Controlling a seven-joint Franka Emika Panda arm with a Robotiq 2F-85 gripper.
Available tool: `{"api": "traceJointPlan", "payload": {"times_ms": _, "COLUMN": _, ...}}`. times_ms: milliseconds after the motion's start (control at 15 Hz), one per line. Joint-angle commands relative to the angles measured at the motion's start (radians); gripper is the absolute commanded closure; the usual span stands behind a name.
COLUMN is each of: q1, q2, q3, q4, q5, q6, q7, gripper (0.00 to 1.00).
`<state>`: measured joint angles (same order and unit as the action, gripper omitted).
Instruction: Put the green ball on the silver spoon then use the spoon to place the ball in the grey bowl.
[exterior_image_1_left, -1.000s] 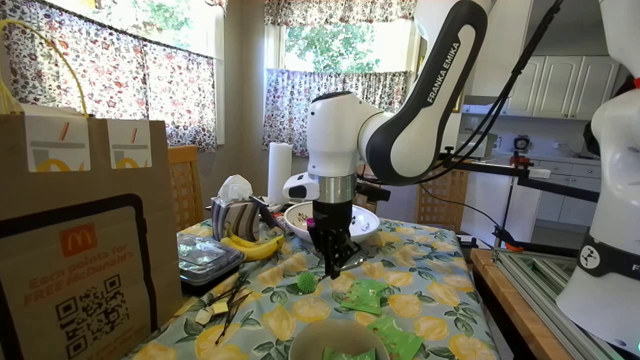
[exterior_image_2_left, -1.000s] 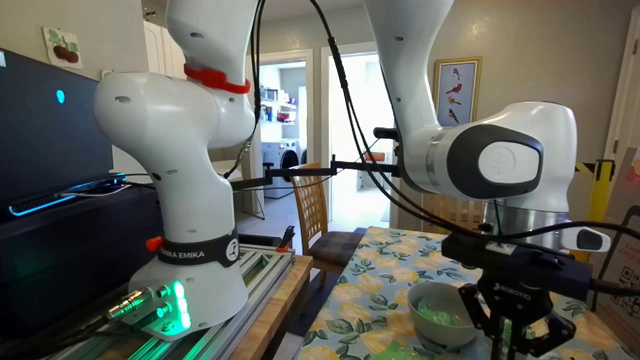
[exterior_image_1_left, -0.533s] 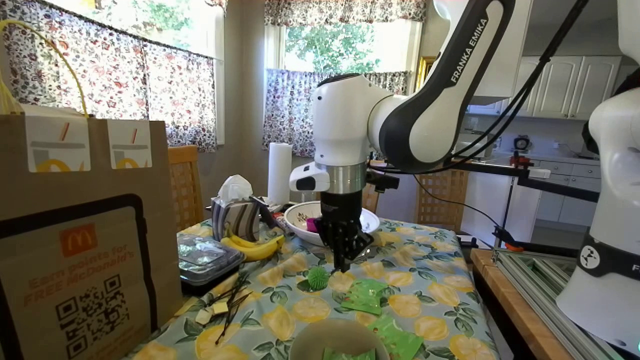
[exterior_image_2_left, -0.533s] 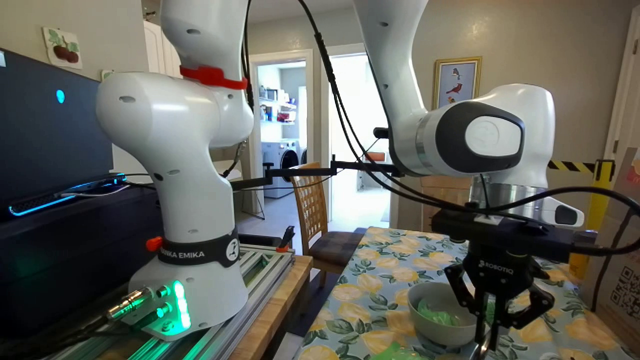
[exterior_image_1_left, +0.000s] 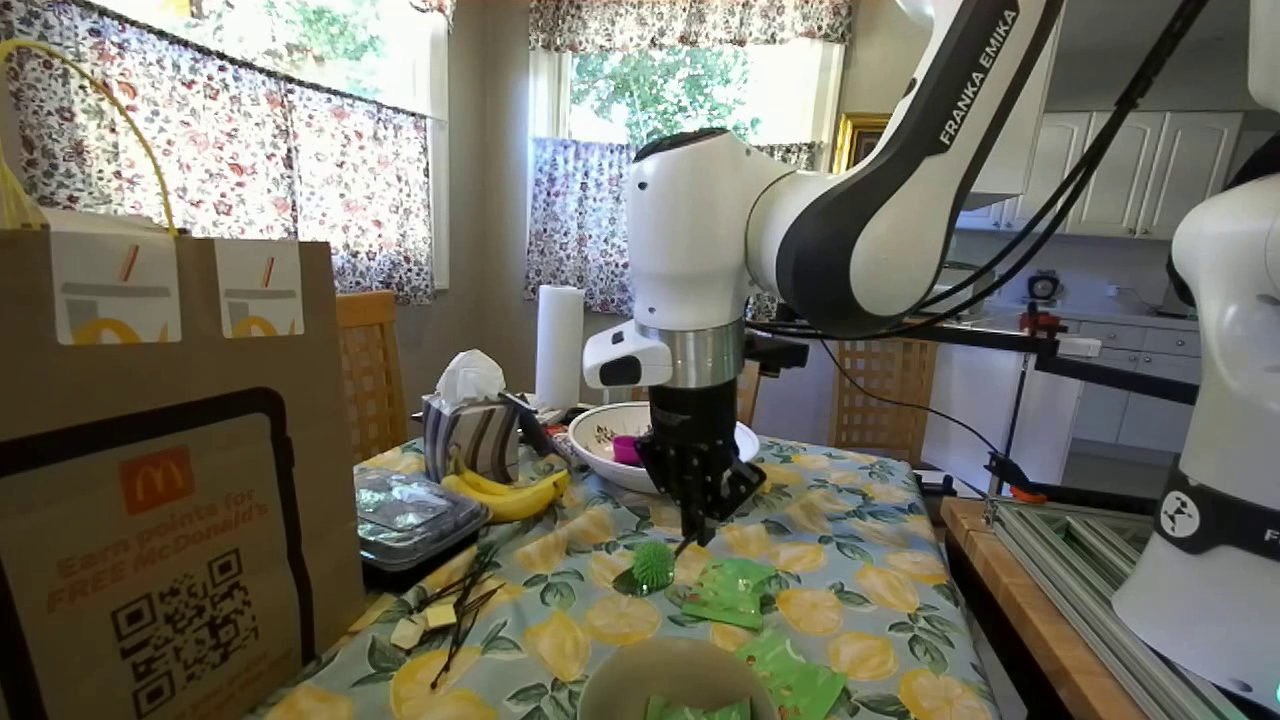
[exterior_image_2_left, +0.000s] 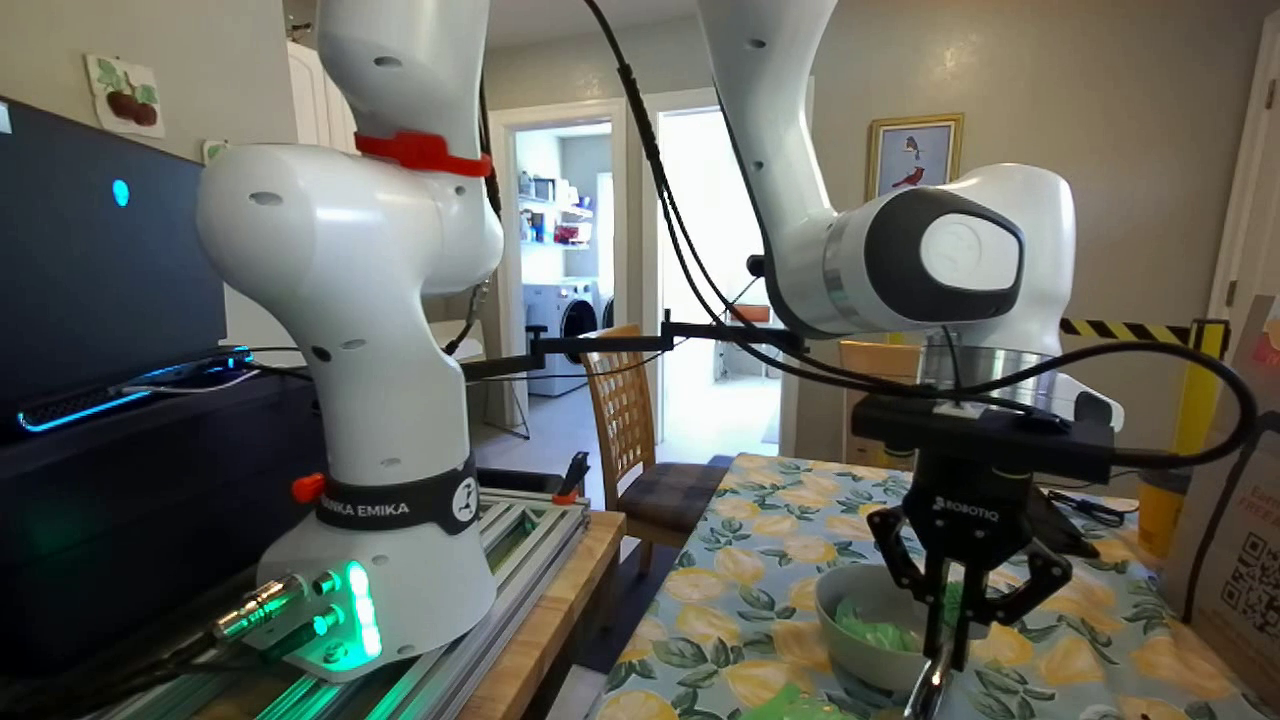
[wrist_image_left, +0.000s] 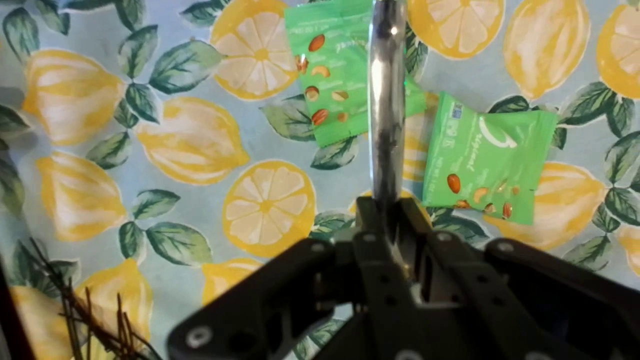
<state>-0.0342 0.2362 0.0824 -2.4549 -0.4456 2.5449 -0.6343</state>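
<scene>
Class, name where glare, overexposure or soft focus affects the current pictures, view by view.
Wrist view: bright glare on the silver spoon, and the gripper looks blurred; in an exterior view, a window is partly washed out; in an exterior view, a doorway is blown out nearly white.

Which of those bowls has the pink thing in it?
The wide white patterned bowl near the bananas holds the pink thing; in the grey bowl, only something green shows.
</scene>
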Motion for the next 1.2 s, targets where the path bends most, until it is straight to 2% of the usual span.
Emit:
{"api": "traceJointPlan", "payload": {"times_ms": 0, "q1": 0.031, "q2": -0.023, "q3": -0.009, "q4": -0.011, "q5": -0.028, "q6": -0.043, "q7": -0.022, "gripper": 0.96}}
{"api": "traceJointPlan", "payload": {"times_ms": 467, "q1": 0.082, "q2": 0.006, "q3": -0.001, "q4": 0.021, "q5": -0.071, "q6": -0.117, "q7": -0.008, "gripper": 0.96}}
{"api": "traceJointPlan", "payload": {"times_ms": 1133, "q1": 0.134, "q2": 0.054, "q3": 0.004, "q4": 0.103, "q5": -0.166, "q6": -0.281, "q7": 0.007, "gripper": 0.96}}
